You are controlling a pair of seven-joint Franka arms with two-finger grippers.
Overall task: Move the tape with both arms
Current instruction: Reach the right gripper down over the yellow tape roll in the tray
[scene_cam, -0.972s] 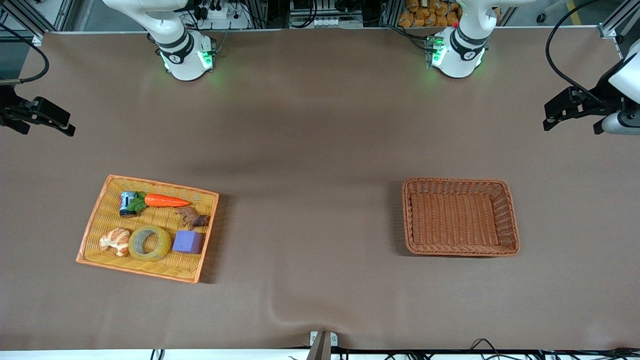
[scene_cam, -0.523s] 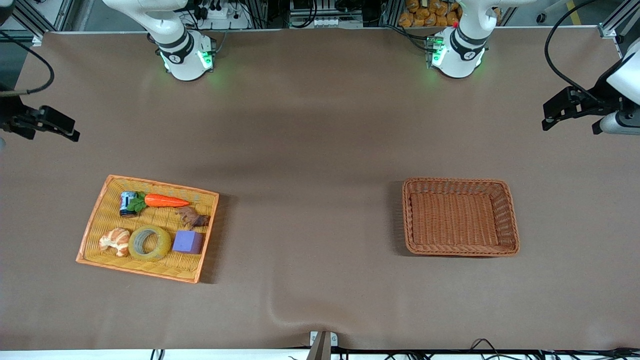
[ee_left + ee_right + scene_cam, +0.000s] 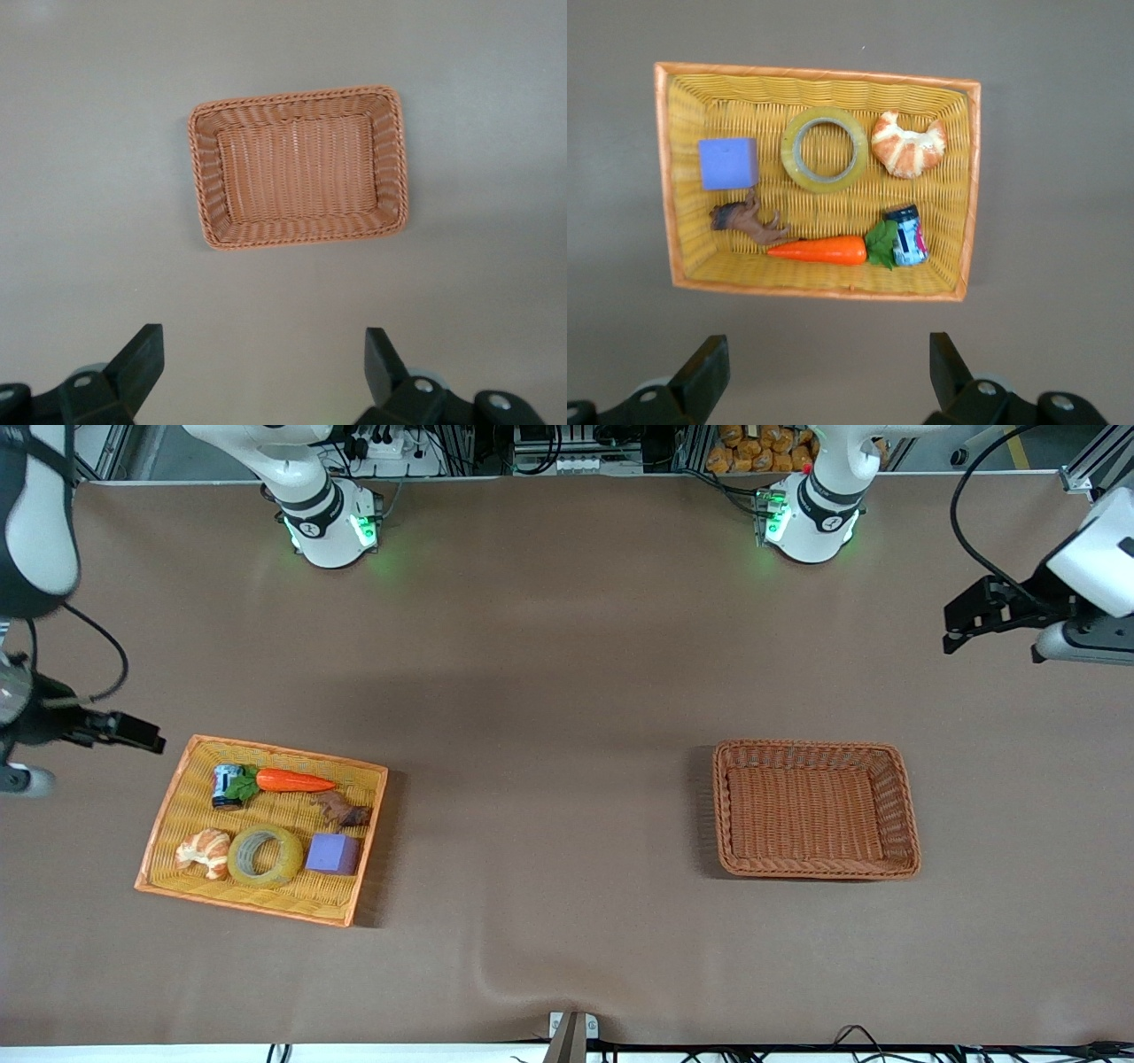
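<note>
Tape (image 3: pixel 265 856) untouched — both end effectors (right (image 3: pixel 133 731), left (image 3: pixel 970 615)) spread, aloft.

Front cam sits high across the table facing both bases, while each wrist cam looks straight down from well up, the left on the brown basket (image 3: pixel 298 166) and the right on the yellow tray (image 3: pixel 818 75), both also in the front view.

– The ring-shaped roll of yellowish translucent tape (image 3: pixel 824 149) looks glossy, plastic-like, while the yellow woven tray with the orange rim (image 3: pixel 162 816) under it is rough wicker.

– And the brown woven basket (image 3: pixel 904 806)?

– Wicker too, tight ribbed weave. The brown table covering (image 3: pixel 549 691) is matt and smooth. The purple cube (image 3: pixel 333 854) looks matt; the orange carrot (image 3: pixel 295 781) has a slight sheen.
</note>
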